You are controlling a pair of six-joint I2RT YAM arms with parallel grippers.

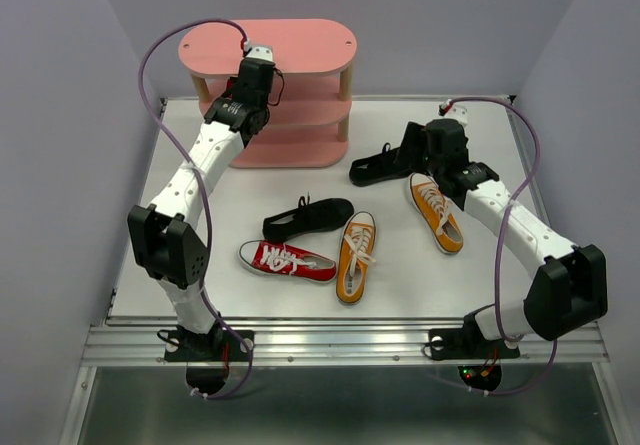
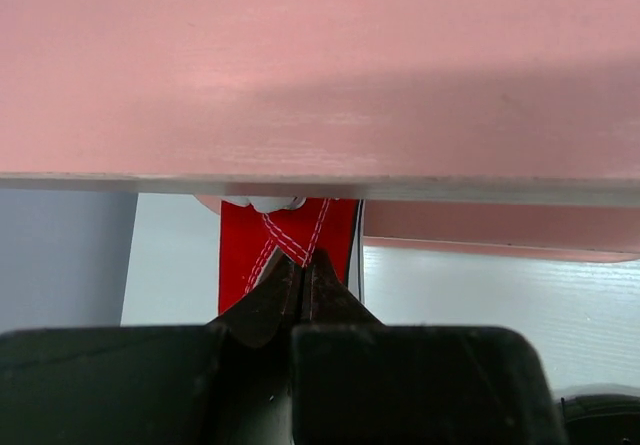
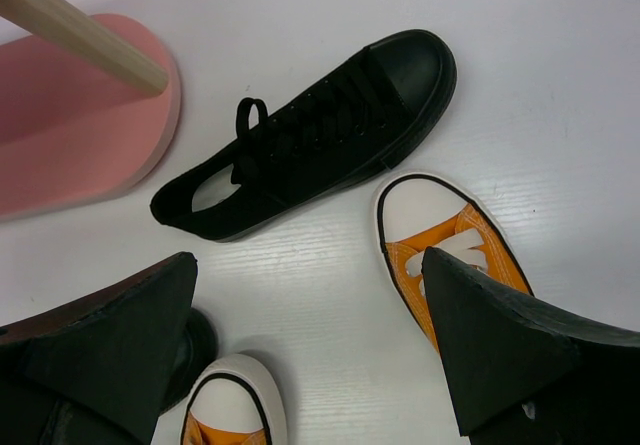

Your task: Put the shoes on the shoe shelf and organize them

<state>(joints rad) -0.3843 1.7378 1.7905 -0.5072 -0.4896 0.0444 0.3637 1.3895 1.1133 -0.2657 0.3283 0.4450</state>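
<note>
Left fingers (image 2: pixel 268 303) pinch a red canvas sneaker (image 2: pixel 285 227) under the pink shelf (image 2: pixel 320 75). Right fingers (image 3: pixel 505 340) spread wide above a black sneaker (image 3: pixel 320 130).

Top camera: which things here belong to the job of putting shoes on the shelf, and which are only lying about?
Of the job: pink shelf; held red shoe, in the shut left gripper; lying red shoe; black shoe near the shelf; middle black shoe; middle orange shoe; lone orange shoe.
Not of the job: table; purple cables.
</note>
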